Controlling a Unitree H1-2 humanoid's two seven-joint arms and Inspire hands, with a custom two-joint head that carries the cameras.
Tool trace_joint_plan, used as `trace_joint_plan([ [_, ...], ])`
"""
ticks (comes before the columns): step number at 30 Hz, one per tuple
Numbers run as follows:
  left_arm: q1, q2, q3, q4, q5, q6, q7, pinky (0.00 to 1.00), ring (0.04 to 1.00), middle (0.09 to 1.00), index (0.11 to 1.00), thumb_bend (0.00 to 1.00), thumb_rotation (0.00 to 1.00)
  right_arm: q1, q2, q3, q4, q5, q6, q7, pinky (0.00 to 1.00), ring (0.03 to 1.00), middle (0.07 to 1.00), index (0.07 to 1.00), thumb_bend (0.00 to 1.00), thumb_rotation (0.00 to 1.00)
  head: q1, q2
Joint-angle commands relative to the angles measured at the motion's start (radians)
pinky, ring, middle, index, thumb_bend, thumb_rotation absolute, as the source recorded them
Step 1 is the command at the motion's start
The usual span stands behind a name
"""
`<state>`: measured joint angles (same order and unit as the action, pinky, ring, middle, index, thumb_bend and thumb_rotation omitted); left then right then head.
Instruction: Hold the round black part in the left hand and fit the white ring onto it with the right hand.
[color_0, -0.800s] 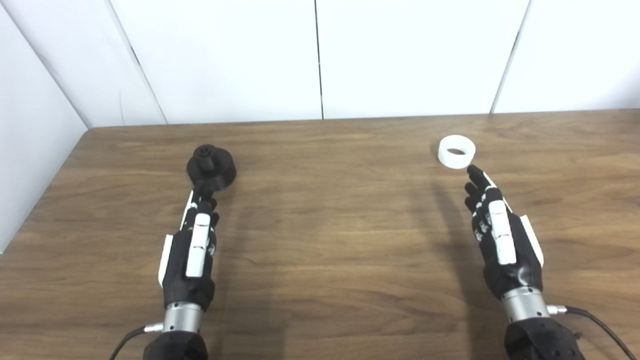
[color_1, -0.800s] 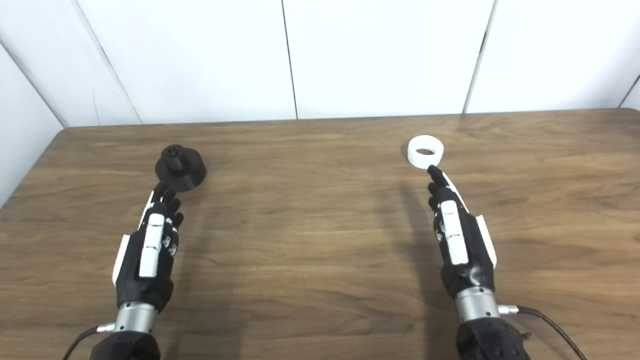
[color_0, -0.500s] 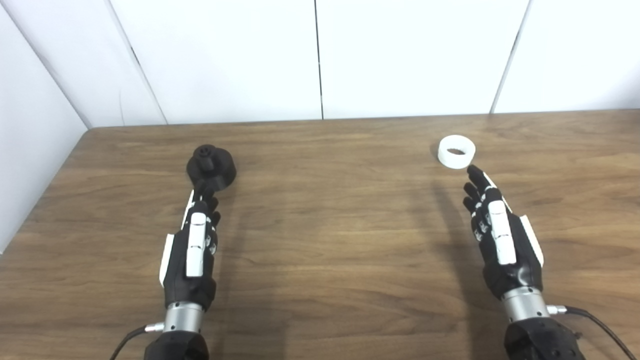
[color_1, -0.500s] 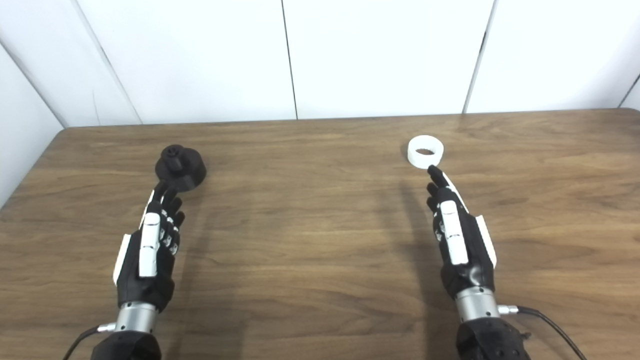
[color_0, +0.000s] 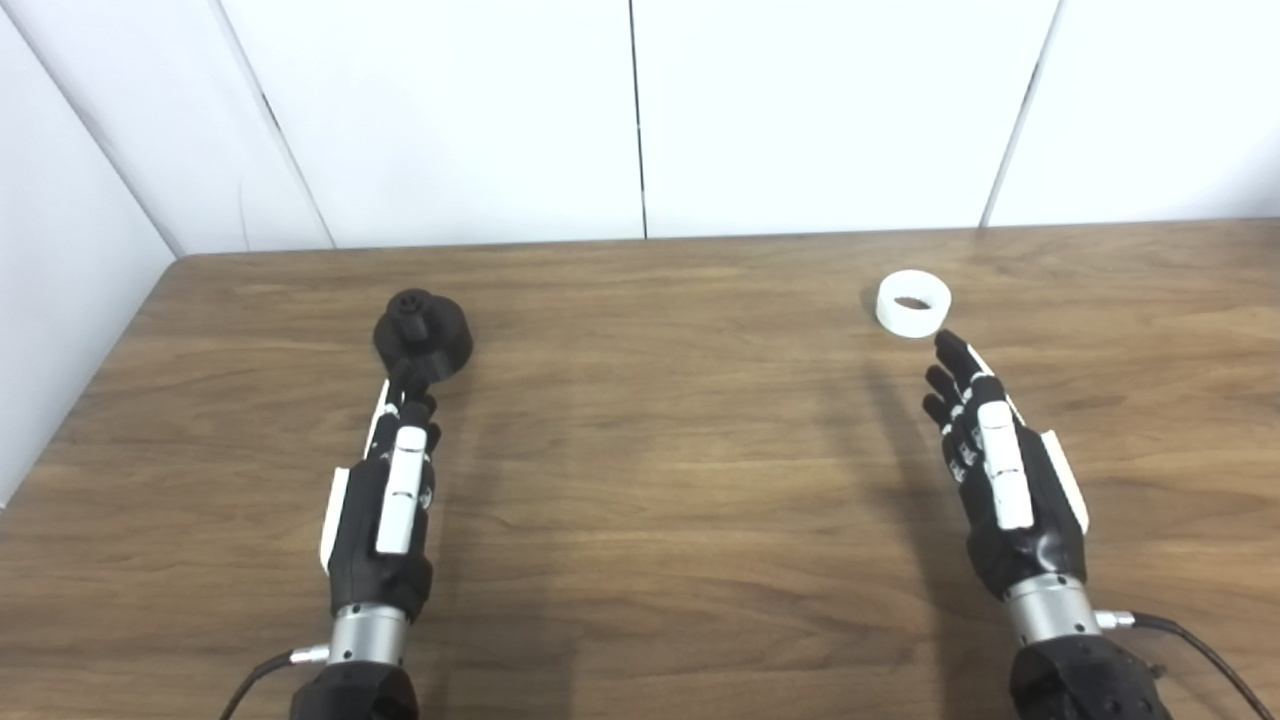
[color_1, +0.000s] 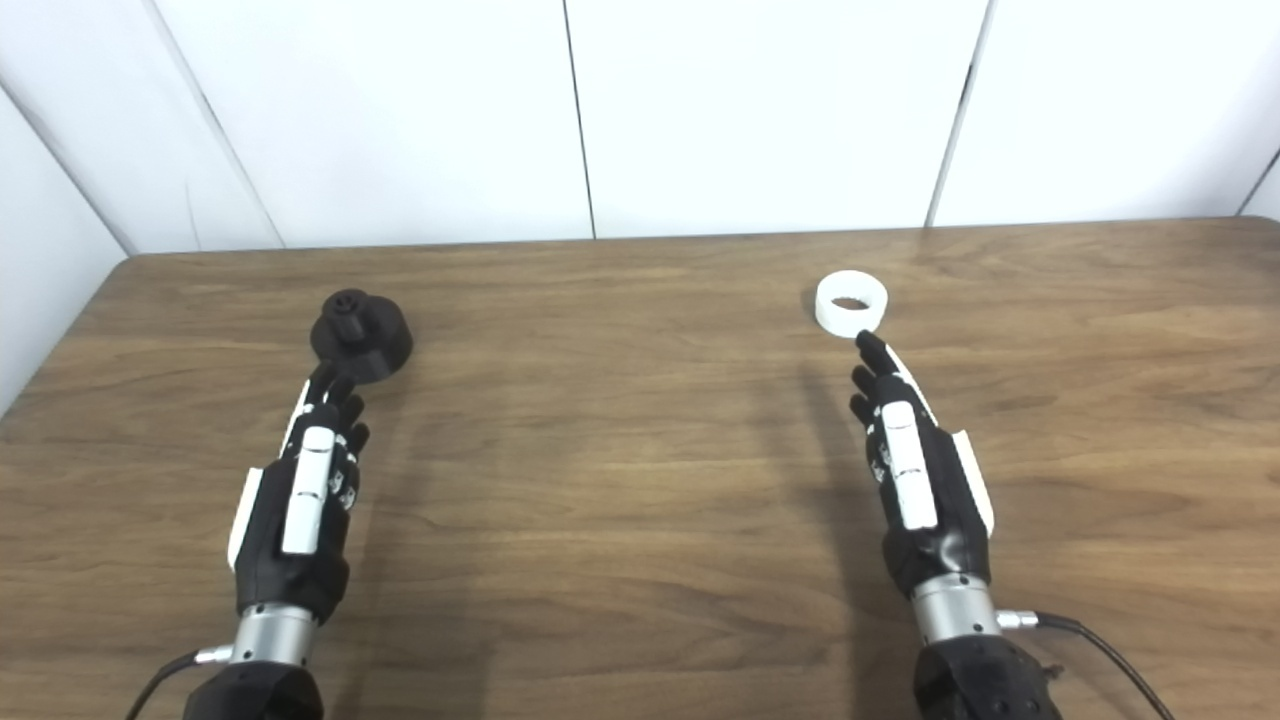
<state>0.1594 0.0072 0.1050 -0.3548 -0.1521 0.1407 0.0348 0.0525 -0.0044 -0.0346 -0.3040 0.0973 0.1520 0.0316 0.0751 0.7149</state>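
Not much is being changed here, honestly. Compared with the shots from a moment earlier, the left robot hand (color_0: 385, 510) is being nudged by a hair and the right robot hand (color_0: 1005, 480) is being held still just short of the white ring (color_0: 912, 303); neither part is being shifted at all. So the task is probably still being held at the reach stage, with nothing picked up and the fit not yet started.

Using the white ring as the landmark: it is lying flat on the bench (color_0: 660, 440), and the right robot hand is being held just on the near side of it, fingers stretched out and apart, gripping nothing, fingertips close to the rim, though contact cannot be confirmed. The round black part (color_0: 422, 335) is sitting well off to the left of the ring, at about the same depth, and the left robot hand is being held just short of it, fingers extended too and empty.

On materials: the ring is looking like smooth matte plastic, a short thick-walled band with a wide open hole. The black part is being read as a squat matte disc with a small knob sticking up from its top. The bench is wood-grain brown, with a slight sheen.
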Motion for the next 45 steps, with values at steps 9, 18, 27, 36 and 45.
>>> trace_joint_plan([
  [9,0.029,0.03,0.056,-0.054,-0.018,0.027,-0.008,1.0,1.0,1.0,0.989,0.59,0.53,0.041,-0.01,0.001,-0.013,0.018,-0.029,0.019,0.98,0.974,0.975,0.92,0.53,0.9,0.018,-0.008],
  [18,-0.055,0.105,0.099,-0.021,-0.012,0.059,-0.03,1.0,1.0,1.0,0.996,0.59,0.53,0.038,0.009,0.004,0.006,0.017,-0.041,0.013,0.96,0.959,0.967,0.918,0.51,0.88,0.02,-0.02],
  [27,-0.134,0.264,0.076,0.054,0.072,0.085,-0.081,1.0,1.0,1.0,1.0,0.58,0.54,0.032,0.014,0.008,0.03,0.013,-0.071,0.012,0.95,0.954,0.961,0.915,0.51,0.88,0.022,-0.031],
  [36,-0.215,0.354,0.066,0.113,0.185,0.146,-0.074,0.98,0.994,1.0,1.0,0.68,0.49,0.039,0.013,0.01,0.024,0.009,-0.073,0.01,0.96,0.957,0.959,0.918,0.5,0.89,0.017,-0.035],
  [45,-0.264,0.391,0.058,0.189,0.214,0.122,-0.098,0.94,0.972,1.0,1.0,0.7,0.44,0.042,0.013,0.009,0.024,0.009,-0.073,0.008,0.96,0.948,0.948,0.914,0.51,0.9,0.016,-0.036],
])
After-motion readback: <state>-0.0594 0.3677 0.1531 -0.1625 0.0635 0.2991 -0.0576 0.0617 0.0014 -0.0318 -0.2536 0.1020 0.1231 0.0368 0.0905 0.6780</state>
